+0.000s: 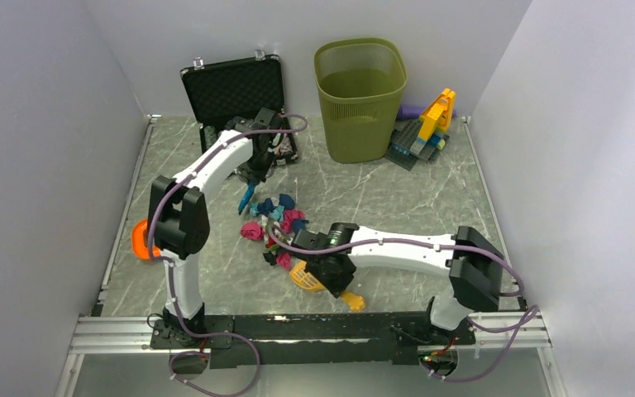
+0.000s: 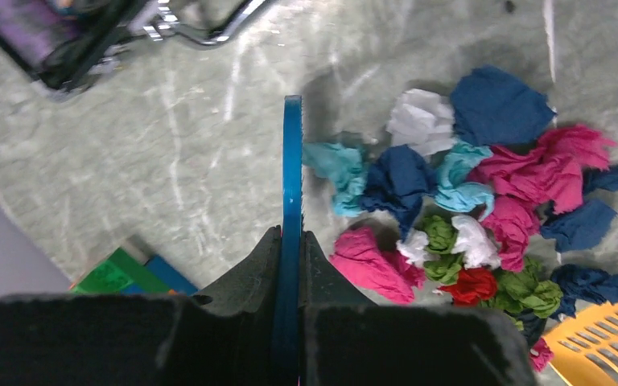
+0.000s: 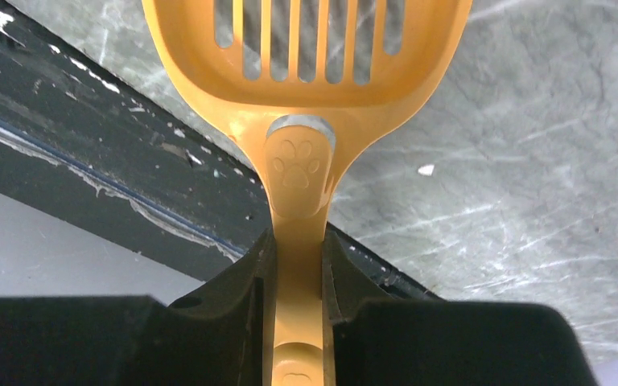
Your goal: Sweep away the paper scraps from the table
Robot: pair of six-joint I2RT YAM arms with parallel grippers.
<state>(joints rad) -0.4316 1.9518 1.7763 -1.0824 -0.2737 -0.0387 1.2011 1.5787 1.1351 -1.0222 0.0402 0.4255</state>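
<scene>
The paper scraps (image 1: 277, 219) lie in a loose pile of pink, navy, teal, green, red and white wads in the middle of the grey-green table (image 1: 430, 207). My left gripper (image 1: 252, 175) is shut on a thin blue sweeping tool (image 1: 246, 198), whose tip stands just left of the pile. In the left wrist view the tool (image 2: 291, 161) stands edge-on beside the scraps (image 2: 483, 209), with my gripper (image 2: 291, 237) clamped on it. My right gripper (image 1: 331, 269) is shut on the handle of an orange slotted scoop (image 1: 306, 277) at the pile's near side. The scoop also shows in the right wrist view (image 3: 306, 48), held by my gripper (image 3: 298, 241).
A green wastebasket (image 1: 360, 99) stands at the back centre. An open black case (image 1: 236, 91) is at the back left. Toy bricks (image 1: 426, 132) sit at the back right. An orange object (image 1: 139, 240) lies by the left rail. The metal rail (image 1: 298, 331) runs along the near edge.
</scene>
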